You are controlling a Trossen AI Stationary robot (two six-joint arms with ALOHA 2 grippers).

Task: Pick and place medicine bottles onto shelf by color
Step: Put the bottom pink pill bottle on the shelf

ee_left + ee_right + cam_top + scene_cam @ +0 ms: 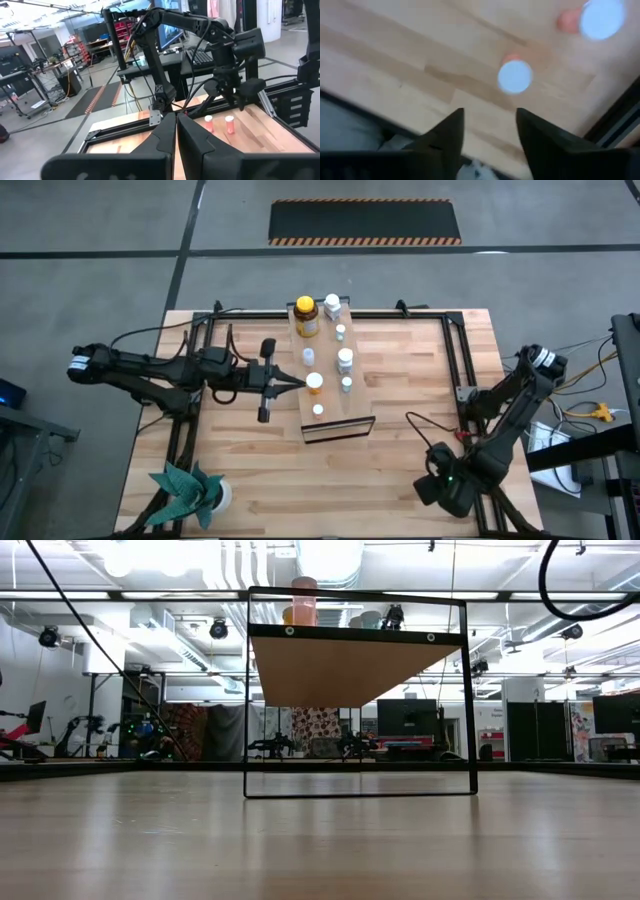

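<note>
The counter (400, 470) is a striped butcher-block top framed by dark rails, standing on a grey floor with a black hazard-edged mat (365, 222) beyond its far edge. The low view looks across the bare wood into a workshop with ceiling lights, monitors and racks.

The shelf (325, 395), a long light-wood board on a thin black frame, stands mid-counter. From above, about nine bottles stand on it: an amber bottle (306, 316) with a yellow cap at the far end, a white-capped orange one (314, 383) nearer, the others white-capped. The low view shows only the shelf's underside and a few bottle tops above it.

A green paper plant (186, 490) sits at the near left corner.

The left gripper (292, 383) hovers beside the shelf's left edge, fingers pressed together. The right gripper (487, 131) is at the near right corner, spread, holding nothing; its wrist view shows two white-capped orange bottles (515, 76) on the wood below it, which the left wrist view also catches.
</note>
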